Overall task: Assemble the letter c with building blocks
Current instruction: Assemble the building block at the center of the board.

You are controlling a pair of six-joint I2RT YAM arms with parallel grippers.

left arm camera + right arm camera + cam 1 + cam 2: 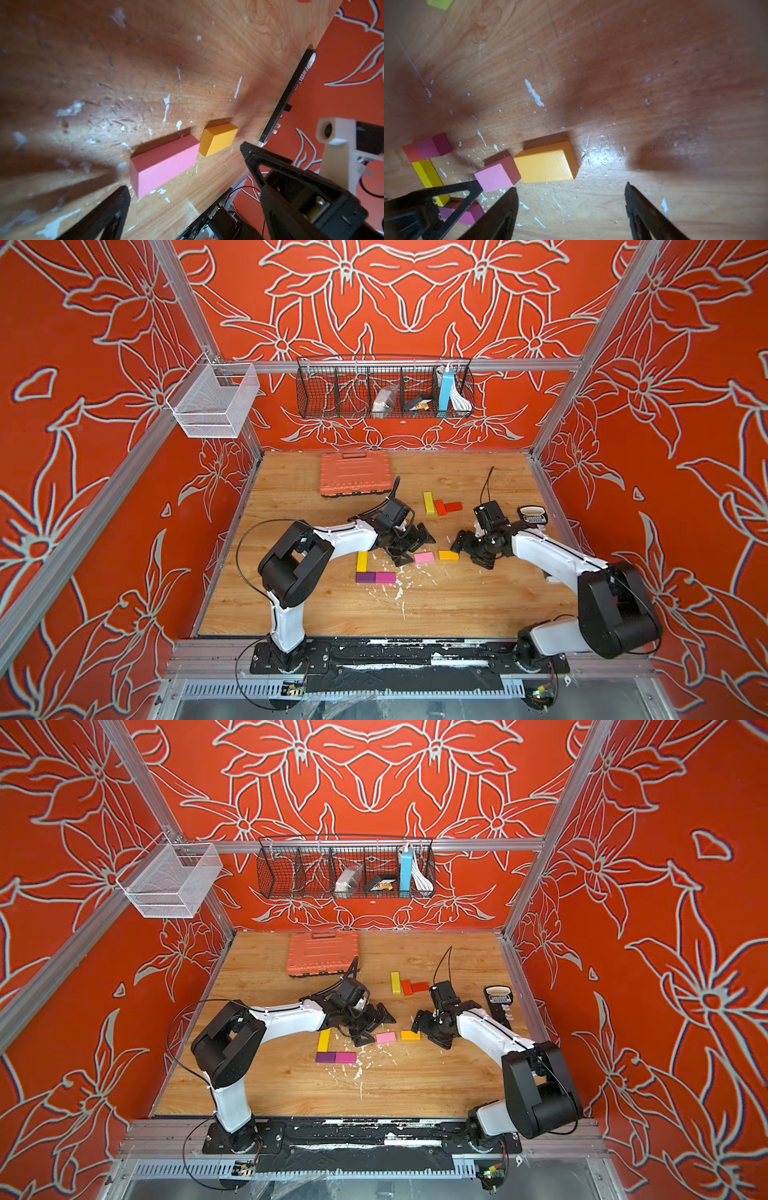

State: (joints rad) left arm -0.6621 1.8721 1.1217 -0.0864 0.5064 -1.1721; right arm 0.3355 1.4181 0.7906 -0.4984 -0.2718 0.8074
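A pink block (424, 558) and an orange block (449, 555) lie side by side mid-table, between my two grippers. My left gripper (415, 546) is open, its jaws low over the wood with the pink block (164, 164) just ahead of them. My right gripper (571, 186) is open and empty, facing the orange block (546, 162). A long yellow block (362, 561) meets a purple block (365, 577) and a magenta block (385, 577). Its other end touches a short row of red and magenta blocks (427, 147). A yellow block (428, 502) and two red blocks (446, 507) sit farther back.
A ribbed orange case (355, 472) lies at the back left. A flat black device (532, 516) sits by the right wall behind my right arm. A black wire basket (384, 387) and a white mesh basket (214, 400) hang above. White scrape marks dot the wooden table (457, 605).
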